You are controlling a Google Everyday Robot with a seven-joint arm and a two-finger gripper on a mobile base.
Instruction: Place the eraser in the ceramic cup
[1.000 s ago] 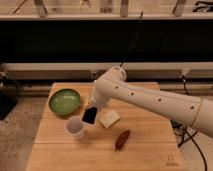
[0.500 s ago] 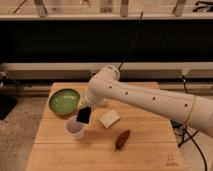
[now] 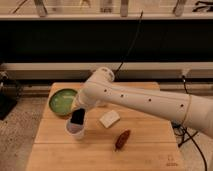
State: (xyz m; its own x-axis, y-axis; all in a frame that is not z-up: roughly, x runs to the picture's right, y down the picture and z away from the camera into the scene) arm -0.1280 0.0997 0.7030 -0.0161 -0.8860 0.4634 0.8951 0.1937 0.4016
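Note:
The eraser (image 3: 77,117), a small black block, hangs at the tip of my gripper (image 3: 78,114), right over the mouth of the ceramic cup (image 3: 76,131). The cup is small, white and upright on the wooden table (image 3: 100,150), left of centre. The eraser's lower end is still above the cup's rim. My white arm reaches in from the right and covers the gripper's upper part.
A wide green bowl (image 3: 62,101) stands just behind the cup at the table's back left. A pale cream flat block (image 3: 109,119) lies right of the cup. A reddish-brown elongated object (image 3: 122,139) lies further front right. A black cable hangs behind.
My gripper has carried the eraser leftward, from beside the cream block to directly over the cup's mouth. The other objects have not moved.

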